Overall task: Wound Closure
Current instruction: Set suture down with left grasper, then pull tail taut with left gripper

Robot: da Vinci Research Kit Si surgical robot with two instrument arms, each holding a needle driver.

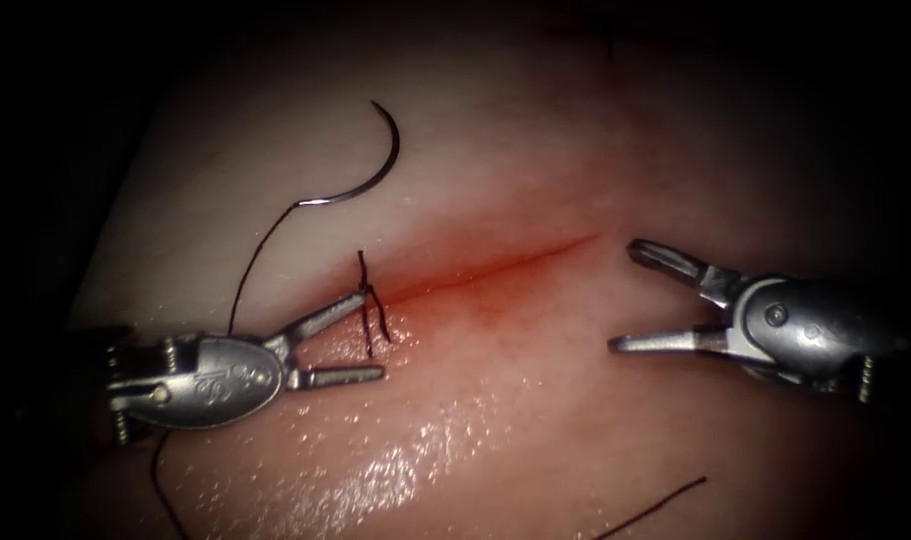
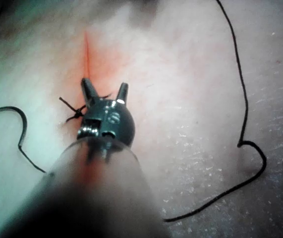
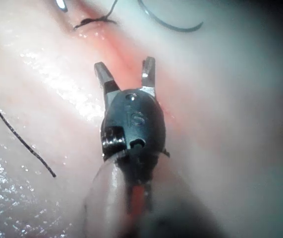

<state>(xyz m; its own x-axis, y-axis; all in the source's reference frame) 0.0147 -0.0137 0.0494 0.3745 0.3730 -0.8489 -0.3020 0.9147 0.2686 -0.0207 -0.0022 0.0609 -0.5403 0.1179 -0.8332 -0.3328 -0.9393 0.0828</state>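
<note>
Gaping wide, both claws, left [image 1: 360, 335] and right [image 1: 625, 295], hold nothing; needle [image 1: 380, 160] lies free on tissue [image 1: 535, 130].

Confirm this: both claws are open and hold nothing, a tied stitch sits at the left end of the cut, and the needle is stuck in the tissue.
Wrong on the needle. In the endoscope view the needle lies loose on the tissue, up and left of the cut, not stuck in it. The rest holds: the left claw and right claw are open and empty, and the stitch sits at the cut's left end.
</note>
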